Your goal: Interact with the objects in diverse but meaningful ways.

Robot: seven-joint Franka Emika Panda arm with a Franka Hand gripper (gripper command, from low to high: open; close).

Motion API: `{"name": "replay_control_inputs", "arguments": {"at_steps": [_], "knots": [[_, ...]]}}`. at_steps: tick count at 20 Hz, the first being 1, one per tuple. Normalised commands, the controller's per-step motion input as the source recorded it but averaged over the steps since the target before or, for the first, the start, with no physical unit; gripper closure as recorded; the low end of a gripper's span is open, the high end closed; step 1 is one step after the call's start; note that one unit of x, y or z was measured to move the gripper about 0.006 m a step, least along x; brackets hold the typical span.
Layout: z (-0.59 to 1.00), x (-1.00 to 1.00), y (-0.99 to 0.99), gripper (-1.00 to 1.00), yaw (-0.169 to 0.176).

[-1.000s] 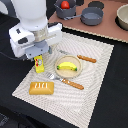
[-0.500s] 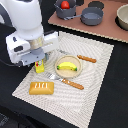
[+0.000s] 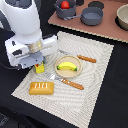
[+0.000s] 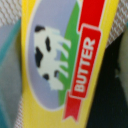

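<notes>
My gripper (image 3: 39,64) hangs over the exterior view's left side of the striped mat, closing on the yellow packet (image 3: 40,68), which stands upright under the hand. In the wrist view the yellow packet (image 4: 62,60) fills the picture, with a cow and a red "BUTTER" band; the fingers are hidden. The yellow banana (image 3: 68,66) lies on a small plate at the mat's middle. A golden-brown bread loaf (image 3: 41,88) rests on the mat's near side. The red tomato (image 3: 65,4) sits in one grey-blue pot (image 3: 65,12); a second pot (image 3: 92,16) stands beside it.
A wooden-handled fork (image 3: 68,82) and knife (image 3: 83,58) flank the plate on the striped mat (image 3: 95,85). The pots stand on a brown board (image 3: 107,30) at the back, with a beige bowl (image 3: 123,17) at the exterior view's far right.
The hand has moved lower and a little sideways at the packet, and the gripper has begun to close.
</notes>
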Motion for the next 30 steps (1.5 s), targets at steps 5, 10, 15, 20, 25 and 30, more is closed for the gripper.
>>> {"name": "replay_control_inputs", "arguments": {"at_steps": [5, 10, 15, 20, 25, 30], "knots": [[0.03, 0.15, -0.09, 1.0, -0.028], [0.72, 0.5, 0.39, 1.0, -0.009], [0.89, 0.42, 0.64, 1.0, 0.0], [0.82, 0.25, 0.61, 1.0, 0.0], [0.4, 0.1, 0.48, 1.0, 0.0], [0.13, 0.06, 0.36, 1.0, 0.006]]}}
